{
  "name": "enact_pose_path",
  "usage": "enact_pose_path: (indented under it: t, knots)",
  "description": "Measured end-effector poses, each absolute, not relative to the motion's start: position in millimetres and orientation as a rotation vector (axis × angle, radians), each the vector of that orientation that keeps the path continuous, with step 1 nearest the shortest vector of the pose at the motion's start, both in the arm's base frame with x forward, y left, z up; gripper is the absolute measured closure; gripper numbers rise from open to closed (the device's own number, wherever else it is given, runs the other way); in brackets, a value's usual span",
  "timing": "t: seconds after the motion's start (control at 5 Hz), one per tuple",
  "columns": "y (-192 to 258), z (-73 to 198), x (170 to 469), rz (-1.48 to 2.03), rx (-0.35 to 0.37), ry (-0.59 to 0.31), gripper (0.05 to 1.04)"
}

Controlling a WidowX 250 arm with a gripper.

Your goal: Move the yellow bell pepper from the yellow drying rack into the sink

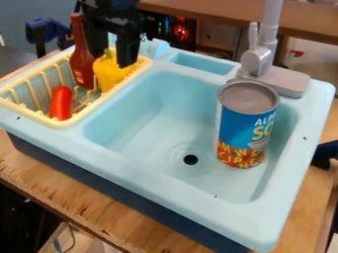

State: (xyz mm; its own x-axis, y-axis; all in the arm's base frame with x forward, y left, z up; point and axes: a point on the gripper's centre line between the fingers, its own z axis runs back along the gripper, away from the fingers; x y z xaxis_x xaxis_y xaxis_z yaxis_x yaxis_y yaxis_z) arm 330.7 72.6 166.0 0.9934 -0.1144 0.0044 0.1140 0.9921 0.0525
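Surface [43, 173] of bare wood carries a pale blue toy sink [161, 190] with a darker base below its rim. Most of its inside is one deep basin [148, 121]; a cream dish rack [76, 119] is set into the left end. Over the rack, from the top edge of the view, hangs the black tool [112, 61], its two fingers spread apart around the upper part of a yellow toy bell pepper [113, 75]; whether either finger touches it, I cannot tell. A large blue-labelled tin can [247, 126] stands upright in the basin, near the right edge. Behind it, a grey faucet [259, 60] rises from the sink's far right corner, and a shallow oblong recess [203, 63] is moulded into the far rim. In the rack, a dark red ketchup bottle [81, 64] stands slightly tilted toward the far side, just beside the pepper. The pepper itself sits inside the rack, by its right edge. Nearer the rack's front corner is a red toy sausage [61, 103]. Smallest is the dark round drain hole [190, 159] in the basin's floor.
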Motion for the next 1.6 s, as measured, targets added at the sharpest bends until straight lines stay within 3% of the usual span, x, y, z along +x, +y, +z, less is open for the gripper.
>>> enact_pose_path:
  t: [0.4, 0.6, 1.0, 1.2, 1.4, 1.6]
  knots:
    - [78, 165, 334, -0.097, 0.028, -0.040, 0.781]
    - [78, 165, 333, -0.100, 0.024, -0.036, 0.889]
    - [77, 180, 331, -0.085, 0.049, -0.007, 0.959]
    - [61, 207, 327, -0.129, 0.108, -0.039, 0.966]
    - [41, 221, 328, -0.160, 0.117, -0.098, 0.966]
    - [20, 230, 327, -0.180, 0.154, -0.087, 0.966]
